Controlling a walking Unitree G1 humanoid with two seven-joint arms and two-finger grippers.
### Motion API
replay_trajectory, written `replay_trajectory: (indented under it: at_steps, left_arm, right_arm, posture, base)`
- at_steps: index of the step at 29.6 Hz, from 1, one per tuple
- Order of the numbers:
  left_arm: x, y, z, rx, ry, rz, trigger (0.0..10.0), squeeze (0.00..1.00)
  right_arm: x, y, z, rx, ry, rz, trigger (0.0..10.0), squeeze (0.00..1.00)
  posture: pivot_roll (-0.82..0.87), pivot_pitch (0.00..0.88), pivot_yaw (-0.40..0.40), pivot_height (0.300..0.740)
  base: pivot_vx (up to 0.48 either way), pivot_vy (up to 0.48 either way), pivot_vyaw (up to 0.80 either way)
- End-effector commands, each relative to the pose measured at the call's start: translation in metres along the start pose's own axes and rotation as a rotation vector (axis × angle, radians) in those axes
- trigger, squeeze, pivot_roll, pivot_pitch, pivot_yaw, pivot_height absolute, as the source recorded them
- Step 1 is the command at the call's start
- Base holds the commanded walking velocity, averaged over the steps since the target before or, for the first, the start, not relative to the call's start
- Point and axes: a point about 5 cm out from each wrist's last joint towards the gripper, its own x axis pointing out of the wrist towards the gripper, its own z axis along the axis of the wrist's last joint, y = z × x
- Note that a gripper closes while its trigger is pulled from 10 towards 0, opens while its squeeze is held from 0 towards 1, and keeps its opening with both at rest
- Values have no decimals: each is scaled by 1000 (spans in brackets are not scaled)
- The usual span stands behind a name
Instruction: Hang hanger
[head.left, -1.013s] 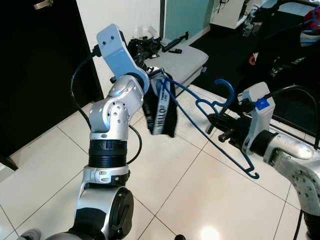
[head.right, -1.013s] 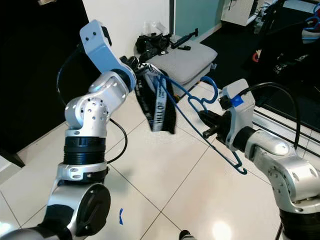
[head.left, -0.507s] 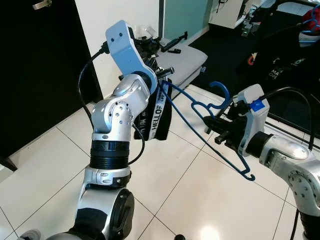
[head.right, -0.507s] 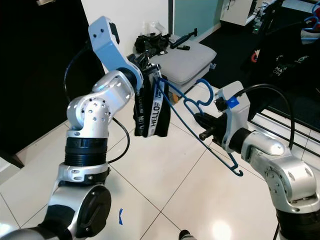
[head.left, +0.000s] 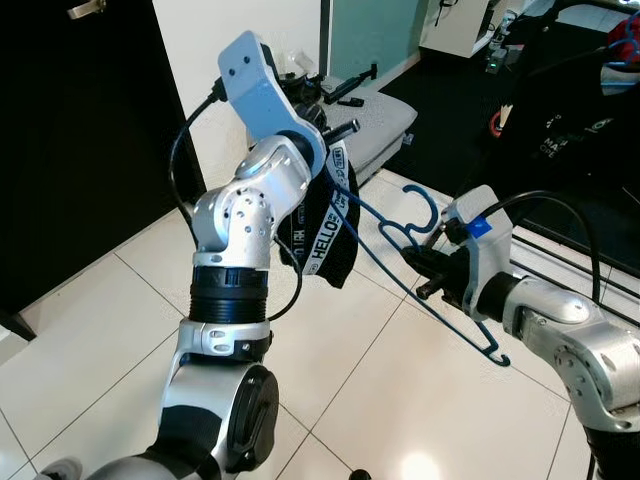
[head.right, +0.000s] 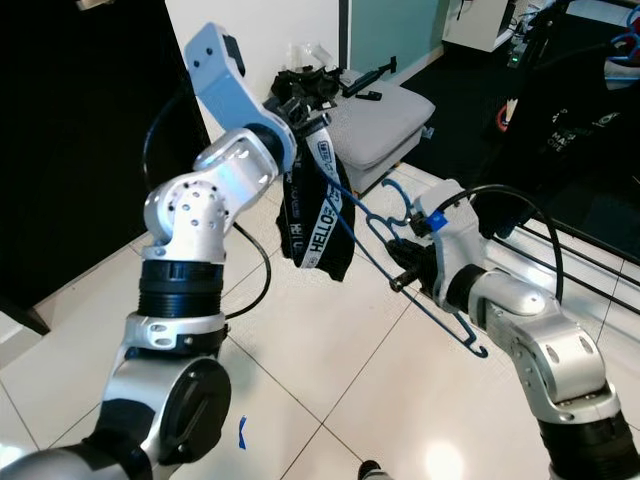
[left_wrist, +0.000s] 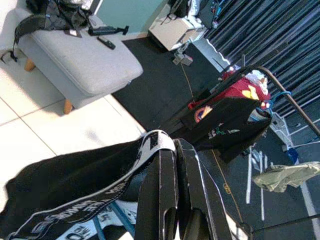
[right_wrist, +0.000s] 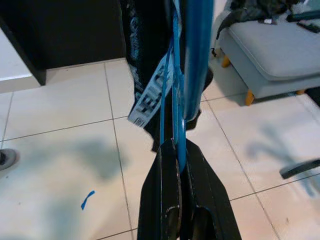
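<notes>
A blue wire hanger (right_wrist: 197, 50) is held tilted in mid-air, its hook (head.left: 432, 205) pointing up. My right gripper (head.left: 422, 272) is shut on it just below the hook, and the wire runs between the fingertips (right_wrist: 167, 150). A black garment (head.left: 325, 235) with a white "HELLO" band hangs from my left gripper, at the hanger's far end. My left gripper (head.left: 335, 130) is raised above it, shut on the garment's white band (left_wrist: 157, 142).
A grey cushioned bench (head.left: 375, 115) with a black bag on it stands behind against the white wall. A dark door (head.left: 80, 130) is at the left. A clothes rail with dark garments (left_wrist: 225, 120) stands farther right. White tiles lie below, with a blue tape mark (head.right: 241, 432).
My left arm has lifted and swung the garment to the right. My right gripper has carried the hanger leftward toward it, so the two grippers are closer together.
</notes>
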Motion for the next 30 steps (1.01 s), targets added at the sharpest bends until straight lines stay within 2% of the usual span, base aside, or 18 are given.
replay_trajectory:
  at_steps: [1,8,10,12,14,18,19,20,21,22,23,24,26,30]
  left_arm:
    - [-1,-23,-16,-67,49,-47,10000,0]
    - [2,-25,-14,-77,52,-31,10000,0]
    - [3,-27,-13,-85,55,-33,10000,0]
    - [2,-35,-12,-113,65,-63,10000,0]
    - [2,-35,-12,-113,65,-63,10000,0]
    - [0,-45,-10,-153,65,-115,10000,0]
    - [-1,-49,-8,-179,60,-144,10000,0]
    - [-1,-49,-8,-179,60,-144,10000,0]
    - [-3,-53,-5,-209,54,-178,10000,0]
    - [-3,-53,-5,-209,54,-178,10000,0]
    - [-5,-55,-3,-230,50,-204,10000,0]
    - [-5,-55,-3,-230,50,-204,10000,0]
    - [-8,-56,-4,-235,73,-265,10000,0]
    - [-10,-55,-12,-219,110,-289,10000,0]
  right_arm:
    - [2,0,4,-19,-23,7,10000,0]
    - [5,2,8,-58,-54,24,10000,0]
    - [5,4,10,-80,-62,35,10000,0]
    - [8,4,8,-102,-47,27,10000,0]
    - [8,4,8,-102,-47,27,10000,0]
    - [11,-5,-1,-94,13,-42,10000,0]
    - [12,-14,-7,-77,41,-104,10000,0]
    - [12,-14,-7,-77,41,-104,10000,0]
    - [12,-24,-13,-73,72,-179,10000,0]
    - [12,-24,-13,-73,72,-179,10000,0]
    - [12,-34,-17,-62,86,-242,10000,0]
    - [12,-34,-17,-62,86,-242,10000,0]
    - [9,-48,-13,-43,45,-336,10000,0]
    - [10,-51,-2,-31,-41,-352,10000,0]
  posture:
    - [-9,171,36,740]
    - [-6,171,32,740]
    - [-7,171,32,740]
    - [-7,169,33,740]
    - [-7,169,33,740]
    - [-7,169,33,740]
    - [-10,169,32,740]
    - [-10,169,32,740]
    - [-8,169,31,740]
    - [-8,169,31,740]
    - [-6,170,28,740]
    - [-6,170,28,740]
    - [-3,172,25,740]
    - [-3,173,24,740]
  base:
    - [0,0,0]
    - [0,0,0]
    - [0,0,0]
    - [0,0,0]
    - [0,0,0]
    - [0,0,0]
    - [0,0,0]
    - [0,0,0]
    - [0,0,0]
    - [0,0,0]
    - [0,0,0]
    - [0,0,0]
    - [0,0,0]
    - [0,0,0]
